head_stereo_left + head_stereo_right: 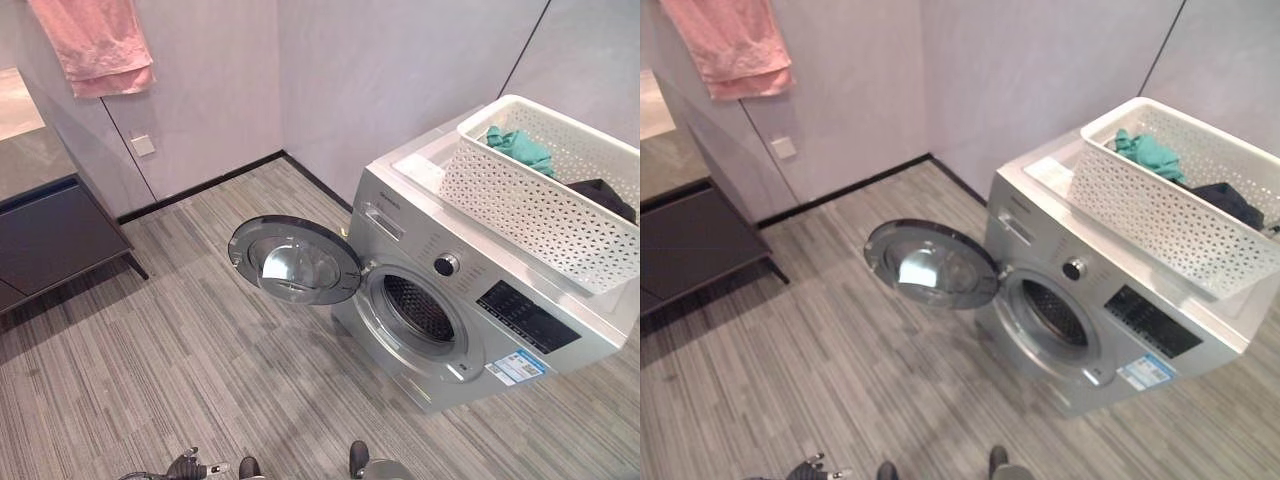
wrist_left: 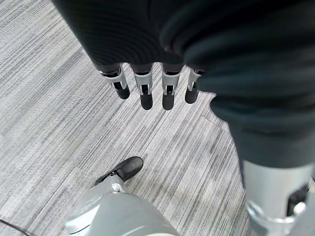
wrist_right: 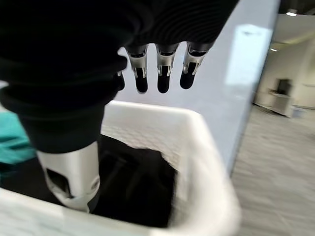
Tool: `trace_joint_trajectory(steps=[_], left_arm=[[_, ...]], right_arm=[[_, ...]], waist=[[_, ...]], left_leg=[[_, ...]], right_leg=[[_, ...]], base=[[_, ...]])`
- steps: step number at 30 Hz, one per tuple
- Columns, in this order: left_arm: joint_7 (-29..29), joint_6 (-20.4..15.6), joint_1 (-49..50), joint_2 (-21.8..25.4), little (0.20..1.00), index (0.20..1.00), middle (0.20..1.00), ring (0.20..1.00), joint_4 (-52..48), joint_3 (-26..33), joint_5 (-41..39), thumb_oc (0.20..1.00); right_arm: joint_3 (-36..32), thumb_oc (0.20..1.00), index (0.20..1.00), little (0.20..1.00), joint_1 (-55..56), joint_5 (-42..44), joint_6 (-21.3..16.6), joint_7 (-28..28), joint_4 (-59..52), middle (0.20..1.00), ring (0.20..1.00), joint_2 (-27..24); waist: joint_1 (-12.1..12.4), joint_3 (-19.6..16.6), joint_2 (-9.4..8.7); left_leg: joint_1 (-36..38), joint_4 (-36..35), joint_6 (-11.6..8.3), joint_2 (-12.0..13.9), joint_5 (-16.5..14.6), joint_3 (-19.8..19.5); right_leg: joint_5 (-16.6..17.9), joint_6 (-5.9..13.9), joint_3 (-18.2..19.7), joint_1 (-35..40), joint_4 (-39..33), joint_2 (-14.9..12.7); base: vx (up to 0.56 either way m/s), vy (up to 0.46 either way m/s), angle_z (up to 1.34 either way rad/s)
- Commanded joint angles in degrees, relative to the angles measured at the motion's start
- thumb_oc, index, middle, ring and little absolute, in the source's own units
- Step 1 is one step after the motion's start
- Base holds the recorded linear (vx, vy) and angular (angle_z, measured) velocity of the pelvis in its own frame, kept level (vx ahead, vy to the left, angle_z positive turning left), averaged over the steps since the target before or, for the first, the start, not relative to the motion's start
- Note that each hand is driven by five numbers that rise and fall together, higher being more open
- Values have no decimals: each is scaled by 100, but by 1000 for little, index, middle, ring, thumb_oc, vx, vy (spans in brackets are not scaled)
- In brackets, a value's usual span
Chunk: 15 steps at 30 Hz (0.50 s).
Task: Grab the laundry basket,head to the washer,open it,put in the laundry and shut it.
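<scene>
The silver washing machine is seen standing in the room's corner, its round door swung wide open toward the striped floor. On its top a white laundry basket is set, long axis running along the machine's width. Inside lie a green garment and a dark garment. The right hand is held above the basket, fingers straight, nothing grasped. The left hand hangs over the floor, fingers relaxed and empty.

The washer drum mouth gapes unblocked; its door juts left, and the laundry basket sits atop it.
</scene>
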Motion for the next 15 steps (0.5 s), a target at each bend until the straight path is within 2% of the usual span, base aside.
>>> trace_joint_trajectory(steps=[1,7,9,11,13,14,15], left_arm=[[1,-106,-248,333,1000,1000,1000,1000,70,154,-194,1000],[1,-109,-325,308,1000,1000,1000,1000,30,140,-355,1000],[3,-111,-343,297,1000,1000,1000,1000,47,102,-408,1000],[3,-111,-343,297,1000,1000,1000,1000,47,102,-408,1000],[29,-84,-371,361,1000,1000,1000,1000,110,165,-440,1000],[36,-64,-381,420,1000,1000,1000,1000,154,256,-488,1000],[36,-63,-380,419,1000,1000,1000,1000,153,258,-488,1000]], right_arm=[[221,1000,1000,1000,-639,143,-43,-76,342,1000,1000,-120],[229,1000,1000,1000,-739,216,-41,-119,500,1000,1000,-20],[288,1000,1000,1000,-800,258,-39,-93,553,1000,1000,98],[289,1000,1000,1000,-802,258,-40,-93,554,1000,1000,98],[375,1000,1000,1000,-841,247,-38,-68,494,1000,1000,166],[462,1000,1000,1000,-867,264,-40,-17,403,1000,1000,200],[467,1000,1000,1000,-872,264,-39,-16,404,1000,1000,201]], waist=[[85,145,-330],[107,220,-247],[142,229,-239],[140,229,-238],[171,225,-260],[199,208,-311],[194,211,-307]], left_leg=[[371,422,-125,216,-433,-217],[229,453,-196,302,-164,-304],[200,470,-238,388,52,-379],[199,469,-239,389,53,-381],[206,570,-268,498,265,-450],[196,746,-265,570,465,-532],[194,750,-268,573,463,-538]], right_leg=[[262,133,193,-182,-626,40],[166,42,111,-276,-565,126],[63,-39,36,-288,-495,227],[61,-40,34,-289,-493,228],[-56,-143,-5,-240,-419,343],[-140,-243,-6,-153,-413,449],[-142,-245,-11,-150,-413,451]], base=[[27,-93,-18],[39,-90,-3],[99,-129,18],[70,-86,11],[140,-165,14],[119,-137,18],[87,-97,14]])
